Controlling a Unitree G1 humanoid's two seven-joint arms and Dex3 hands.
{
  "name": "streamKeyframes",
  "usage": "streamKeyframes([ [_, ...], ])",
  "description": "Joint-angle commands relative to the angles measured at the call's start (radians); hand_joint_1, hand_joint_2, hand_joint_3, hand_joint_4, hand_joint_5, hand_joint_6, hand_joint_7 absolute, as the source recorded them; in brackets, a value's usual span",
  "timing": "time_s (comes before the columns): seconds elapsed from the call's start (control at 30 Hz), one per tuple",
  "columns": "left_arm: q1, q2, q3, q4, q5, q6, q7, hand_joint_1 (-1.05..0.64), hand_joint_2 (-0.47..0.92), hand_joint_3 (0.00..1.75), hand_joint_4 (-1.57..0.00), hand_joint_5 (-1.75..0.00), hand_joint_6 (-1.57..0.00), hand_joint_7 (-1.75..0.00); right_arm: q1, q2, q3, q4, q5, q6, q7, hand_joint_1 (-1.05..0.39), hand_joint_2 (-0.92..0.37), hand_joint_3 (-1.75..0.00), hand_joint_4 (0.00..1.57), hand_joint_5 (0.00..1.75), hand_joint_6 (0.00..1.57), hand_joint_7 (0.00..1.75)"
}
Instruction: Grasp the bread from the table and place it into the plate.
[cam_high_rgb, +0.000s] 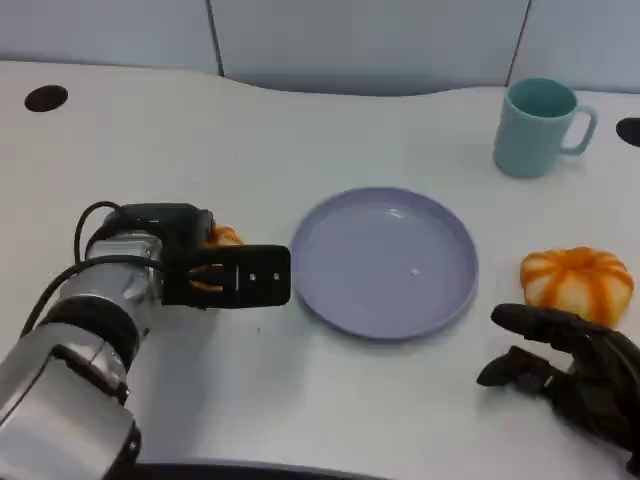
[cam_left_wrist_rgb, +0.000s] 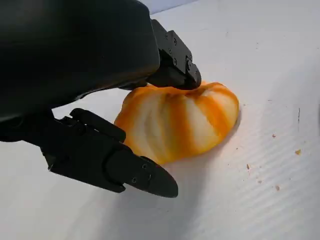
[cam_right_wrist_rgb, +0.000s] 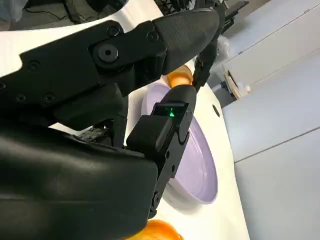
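the step in hand looks like the grasp itself: the left hand (cam_high_rgb: 225, 275) sits over a bread roll (cam_left_wrist_rgb: 182, 120) on the table (cam_high_rgb: 200, 400), left of the plate (cam_high_rgb: 385, 262). in the left wrist view the roll lies between the fingers (cam_left_wrist_rgb: 115, 162), one black finger touching its top edge and a broader one reaching along its near side at table level. the fingers are apart around the roll, cupping rather than squeezing; whether the lower finger presses the crust cannot be told, so the roll seems bracketed but not yet held. it rests flat on the table.

the next move, as a judgement, calls for the fingers to come together on the roll's two sides, then a lift and a carry toward the plate, which lies just beyond the fingertips in the head view.

the roll is an oval dome with orange and pale stripes running over its crown. its long axis runs roughly along the line of the fingers, the far end poking out past the fingertips.

the right hand (cam_high_rgb: 575, 365) rests near the table edge with its fingers loosely spread and nothing in them. a second striped roll (cam_high_rgb: 577, 283) lies just beyond those fingertips, right of the plate. a green mug (cam_high_rgb: 540, 127) stands well beyond.
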Motion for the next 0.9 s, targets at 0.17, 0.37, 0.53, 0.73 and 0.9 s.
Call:
streamKeyframes([
  [0.17, 0.015, -0.012, -0.029, 0.020, 0.011, 0.028, 0.055, -0.42, 0.79, 0.00, -0.27, -0.17, -0.37, -0.02, 0.039, -0.008, 0.000, -0.011, -0.002, 0.024, -0.009, -0.43, -0.92, -0.07, 0.56, 1.12, 0.97, 0.00],
  [0.37, 0.030, -0.016, -0.011, 0.024, -0.013, 0.029, 0.070, -0.30, 0.82, 0.01, -0.39, -0.18, -0.46, -0.04, 0.043, -0.009, 0.000, -0.020, -0.004, 0.031, -0.011, -0.43, -0.92, -0.07, 0.56, 1.11, 0.96, 0.00],
  [0.53, 0.048, -0.008, -0.028, 0.027, 0.002, 0.002, 0.099, -0.20, 0.92, 0.05, -0.74, -0.55, -0.79, -0.04, 0.049, -0.013, 0.003, -0.033, -0.005, 0.042, -0.010, -0.41, -0.92, -0.10, 0.55, 1.12, 0.96, 0.00],
  [0.73, 0.050, -0.004, -0.022, 0.030, -0.006, -0.014, 0.083, -0.23, 0.92, 0.08, -0.74, -0.78, -0.96, -0.05, 0.053, -0.009, 0.001, -0.042, -0.005, 0.041, -0.015, -0.42, -0.92, -0.09, 0.54, 1.12, 0.96, 0.00],
  [0.9, 0.054, -0.008, -0.011, 0.032, -0.018, -0.006, 0.074, -0.33, 0.92, 0.06, -0.78, -0.76, -1.04, -0.06, 0.051, -0.009, -0.005, -0.037, 0.004, 0.050, -0.006, -0.42, -0.92, -0.08, 0.55, 1.12, 0.96, 0.00],
])
